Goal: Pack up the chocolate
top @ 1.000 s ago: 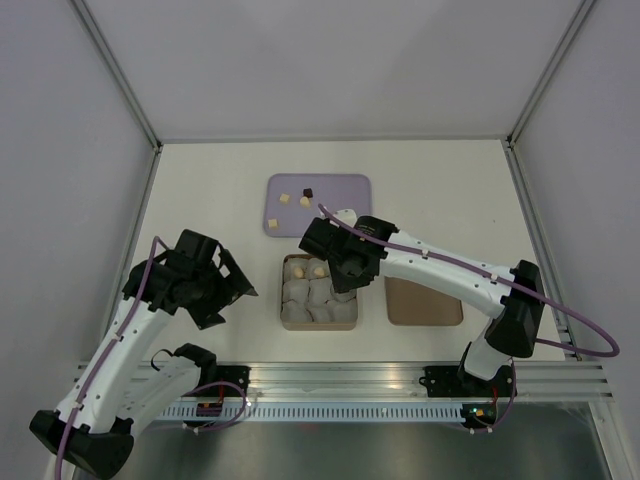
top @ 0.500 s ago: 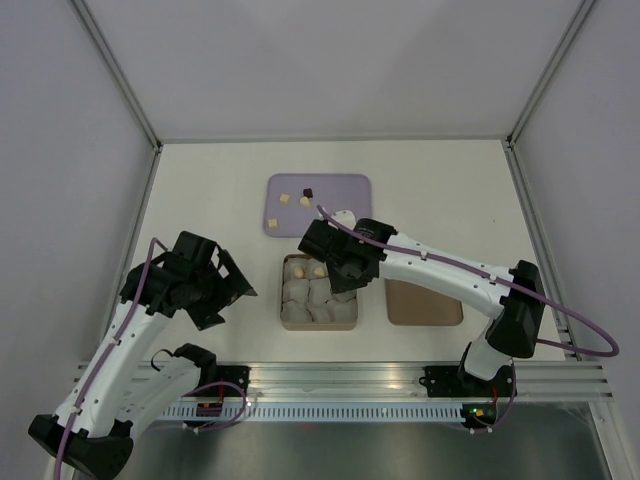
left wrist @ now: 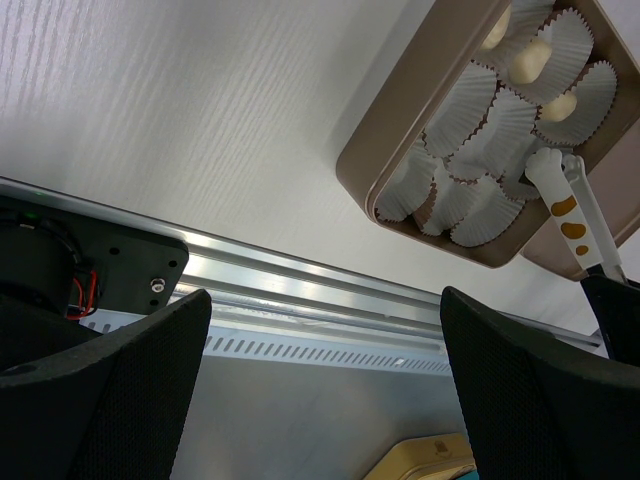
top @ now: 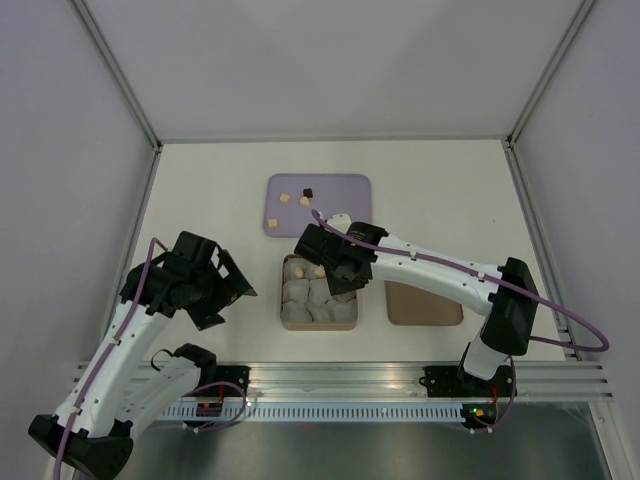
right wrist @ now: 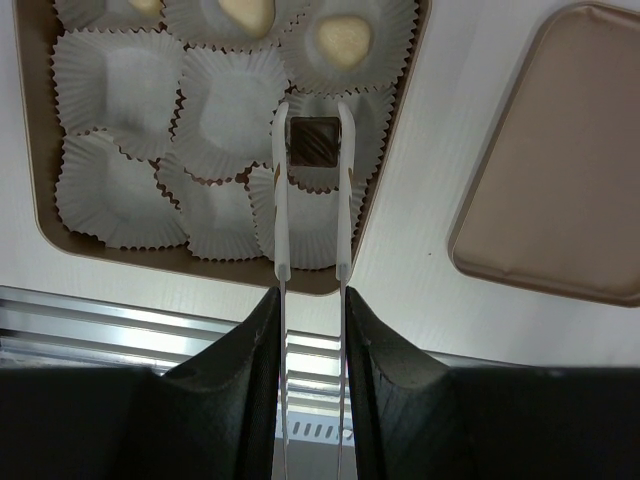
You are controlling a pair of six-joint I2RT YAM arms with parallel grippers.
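My right gripper point(right wrist: 312, 300) is shut on a pair of white tongs point(right wrist: 281, 200). Between the tong tips sits a dark brown chocolate point(right wrist: 313, 141), just over a white paper cup in the tan box point(right wrist: 40, 200). In the box's far row, pale chocolates point(right wrist: 342, 40) lie in their cups. More chocolate pieces, pale point(top: 305, 202) and dark point(top: 308, 191), lie on the purple tray point(top: 345, 215). In the top view the right gripper point(top: 335, 265) hangs over the box's right side. My left gripper point(left wrist: 325, 350) is open and holds nothing, left of the box and over the bare table.
The flat brown lid point(top: 425, 305) lies right of the box. An aluminium rail point(top: 340, 378) runs along the near edge. Grey walls close in the table on three sides. Several paper cups point(right wrist: 110, 190) in the box hold nothing.
The right gripper with the tongs and dark chocolate has shifted slightly left over the box. The left arm has barely moved.
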